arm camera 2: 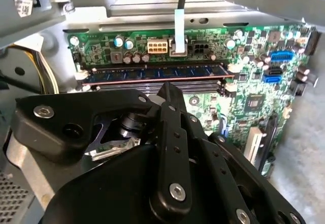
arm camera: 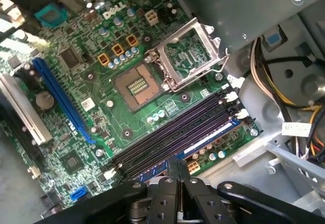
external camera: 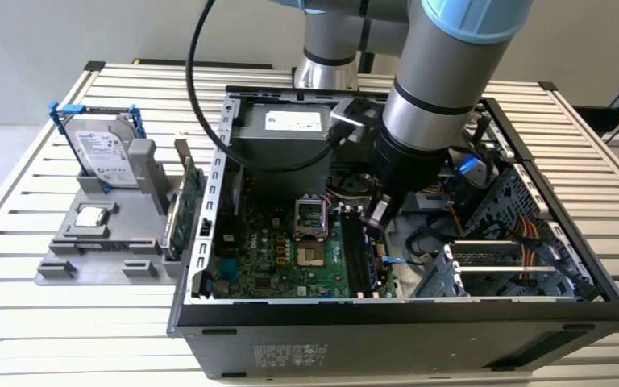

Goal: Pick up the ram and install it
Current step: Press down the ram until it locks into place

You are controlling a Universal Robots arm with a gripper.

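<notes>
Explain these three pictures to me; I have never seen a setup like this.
The grey and blue tube is a robot arm reaching into an open computer case on a slatted table. The exterior view looks on from outside; both wrist views come from cameras riding on the arm, facing the green motherboard. The gripper hangs close over the memory slots. In the second wrist view the ram, a thin stick, sits in one slot. Beside the case, a grey holder carries a hard drive.
</notes>
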